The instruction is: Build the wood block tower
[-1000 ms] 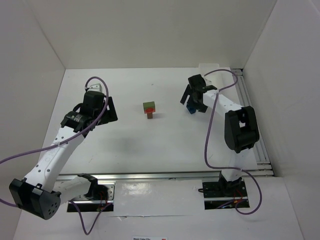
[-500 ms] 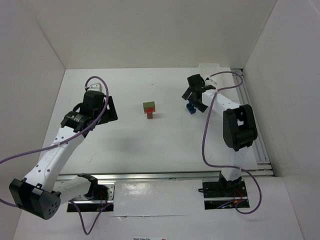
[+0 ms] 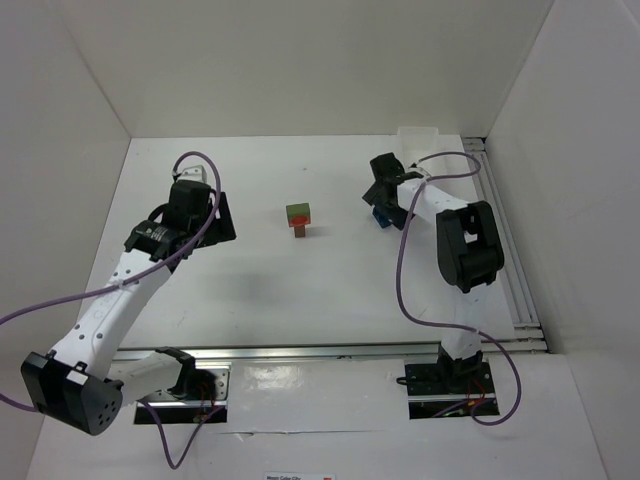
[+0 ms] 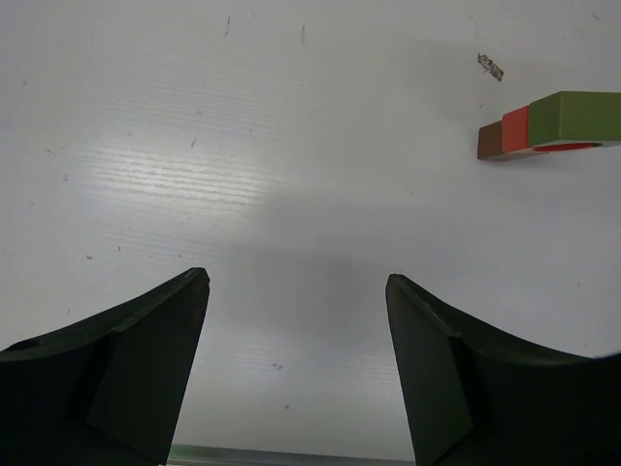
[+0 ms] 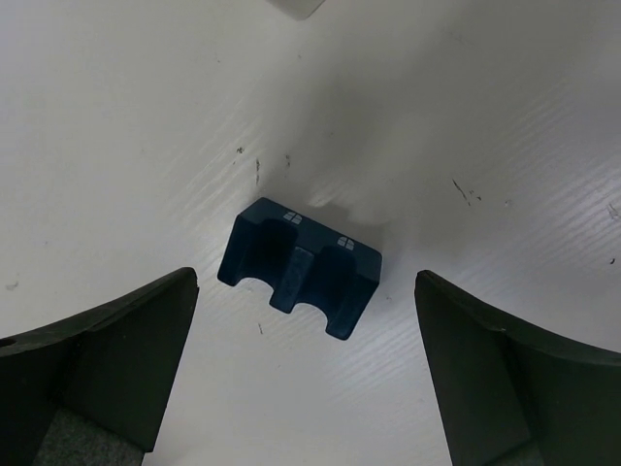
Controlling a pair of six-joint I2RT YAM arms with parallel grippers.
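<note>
Turned since earlier, right claw [image 3: 380, 192] spreads over blue block [image 5: 299, 265] on scuffed white table [image 3: 300, 300]; left claw [image 4: 296, 283] spread.

Little can be read. A white label [image 3: 297, 477] sits at the very bottom of the top view. It bears a line of small dark print, which the picture's lower edge cuts off and which is too small to make out. In the right wrist view, the blue block [image 5: 299, 267] carries two small white printed marks [image 5: 284, 217] on its upper face, one above each notch. They look like tiny emblems and cannot be read as letters or numbers.
</note>
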